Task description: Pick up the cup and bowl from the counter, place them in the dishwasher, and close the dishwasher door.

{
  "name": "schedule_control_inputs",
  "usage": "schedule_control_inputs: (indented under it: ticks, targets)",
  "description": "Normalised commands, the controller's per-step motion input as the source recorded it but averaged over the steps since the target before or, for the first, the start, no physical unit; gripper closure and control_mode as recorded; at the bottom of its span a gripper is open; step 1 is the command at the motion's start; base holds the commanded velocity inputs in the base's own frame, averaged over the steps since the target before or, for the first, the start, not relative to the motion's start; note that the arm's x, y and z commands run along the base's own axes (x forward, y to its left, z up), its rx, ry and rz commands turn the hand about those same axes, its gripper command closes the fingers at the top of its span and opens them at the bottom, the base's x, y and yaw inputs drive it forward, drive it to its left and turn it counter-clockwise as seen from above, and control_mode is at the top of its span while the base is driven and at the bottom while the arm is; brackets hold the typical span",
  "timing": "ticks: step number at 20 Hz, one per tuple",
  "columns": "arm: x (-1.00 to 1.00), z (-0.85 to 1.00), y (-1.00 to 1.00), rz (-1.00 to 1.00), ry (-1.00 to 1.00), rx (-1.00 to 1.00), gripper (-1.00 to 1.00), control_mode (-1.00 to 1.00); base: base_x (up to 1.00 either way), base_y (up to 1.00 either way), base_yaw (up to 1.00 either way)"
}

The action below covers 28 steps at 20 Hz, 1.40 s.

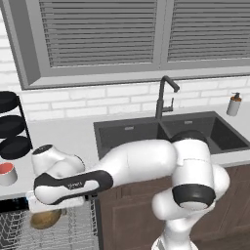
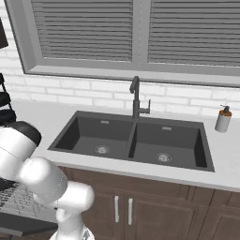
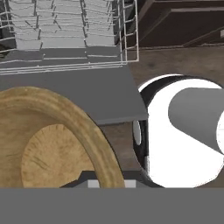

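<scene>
Fingers clamped on bowl [image 1: 45, 218] rim, over open dishwasher rack [image 1: 78, 229]. Next I lower, release; cup [image 1: 7, 173] remains on counter [image 1: 63, 134].

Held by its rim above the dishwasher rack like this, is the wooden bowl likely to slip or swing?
The bowl looks rigid wood, so it probably won't flex. Pinched at one rim edge, it may pivot. Shallow and round, it could slide between the rack wires once released.

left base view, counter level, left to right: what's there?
cup → sink → faucet → soap dispenser. The bowl hangs lower, over the dishwasher rack, so it's left out of the order.
</scene>
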Motion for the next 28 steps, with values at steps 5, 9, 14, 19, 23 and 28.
schedule_control_inputs:
  ticks: [5, 9, 14, 19, 23, 28]
  targets:
    - [-0.01, 0.11, 0.58, -0.18, 0.08, -0.26, 1.00, -1.00, 0.00, 0.00, 0.00]
    - [0.00, -0.24, 0.15, 0.00, -0.07, -0.07, 1.00, -1.00, 0.00, 0.00, 0.00]
    - [0.00, -0.49, 0.00, 0.00, -0.25, -0.08, 1.00, -1.00, 0.00, 0.00, 0.00]
    - [0.00, -0.19, 0.00, 0.00, -0.18, -0.06, 1.00, -1.00, 0.00, 0.00, 0.00]
    - [0.06, 0.00, 0.00, 0.00, -0.01, -0.01, 1.00, -1.00, 0.00, 0.00, 0.00]
    - [0.47, -0.13, -0.18, 0.01, -0.05, -0.01, 1.00, -1.00, 0.00, 0.00, 0.00]
